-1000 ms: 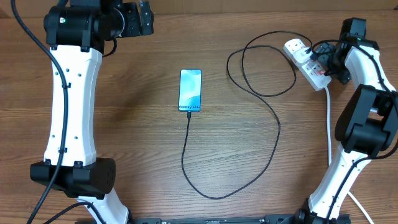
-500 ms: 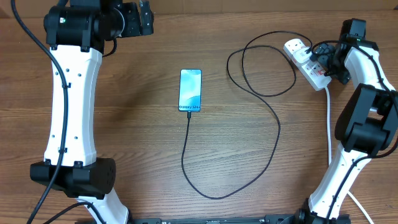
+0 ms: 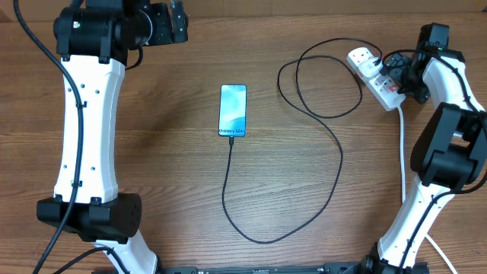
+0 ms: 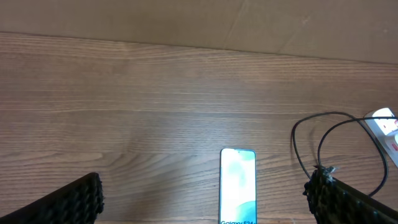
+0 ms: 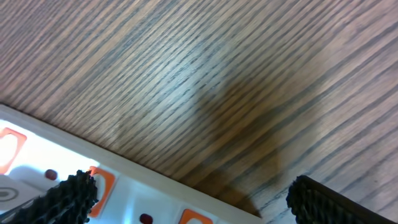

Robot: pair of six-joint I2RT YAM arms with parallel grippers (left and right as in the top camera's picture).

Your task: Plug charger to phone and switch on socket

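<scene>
Phone (image 3: 233, 111) lies mid-frame, cable (image 3: 335, 179) meeting its lower end; power strip (image 3: 373, 78) sits upper right, beside the wide-open right gripper (image 3: 397, 70). Left gripper (image 3: 172, 23), also wide, hangs upper left. Advise pressing one fingertip (image 5: 68, 196) squarely on a red switch (image 5: 102, 180)

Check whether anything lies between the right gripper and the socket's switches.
Nothing visible does. The right gripper hangs open at the socket, whose red switches show beside one finger in the right wrist view. No cable crosses that gap.
</scene>
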